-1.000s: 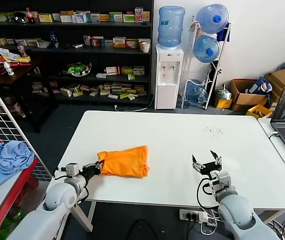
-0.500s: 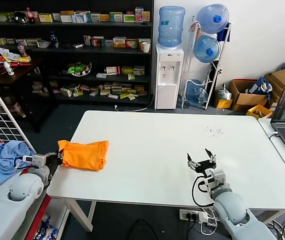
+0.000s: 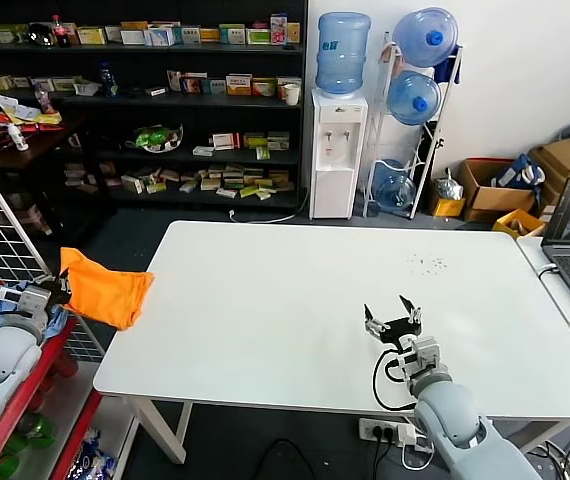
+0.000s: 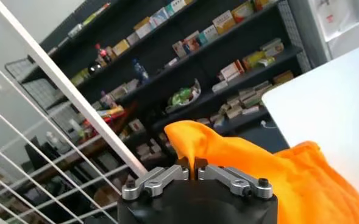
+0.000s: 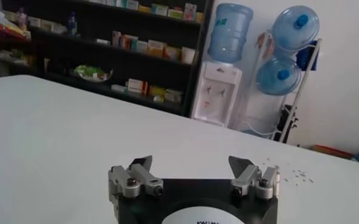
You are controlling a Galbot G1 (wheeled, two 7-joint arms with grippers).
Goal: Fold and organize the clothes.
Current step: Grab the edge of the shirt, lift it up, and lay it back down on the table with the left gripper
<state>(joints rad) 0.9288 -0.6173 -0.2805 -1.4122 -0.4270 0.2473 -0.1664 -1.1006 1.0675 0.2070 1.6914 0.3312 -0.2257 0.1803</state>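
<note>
Behind, dark shelving (image 3: 135,100) lined with boxes, plus a water dispenser (image 3: 337,150) against the back wall. Head view: white table (image 3: 345,310) across the middle of the frame. At the left edge, left gripper (image 3: 53,292) closed on a corner of the orange T-shirt (image 3: 105,288), carried folded in the air past the table's left edge, above a red rack (image 3: 15,400) with a light blue cloth (image 3: 0,300). Lower centre-right, right gripper (image 3: 391,322) just above the table, fingers spread wide, holding nothing.

Left wrist view: pinched between shut fingers (image 4: 228,178) at bottom centre, a peak of orange fabric rising, the rest bunched toward the lower right; table corner at right edge, wire grid (image 4: 57,128) at left.

Right wrist view: bare tabletop beyond two wide-apart fingers (image 5: 136,173) at the bottom, empty-handed.
</note>
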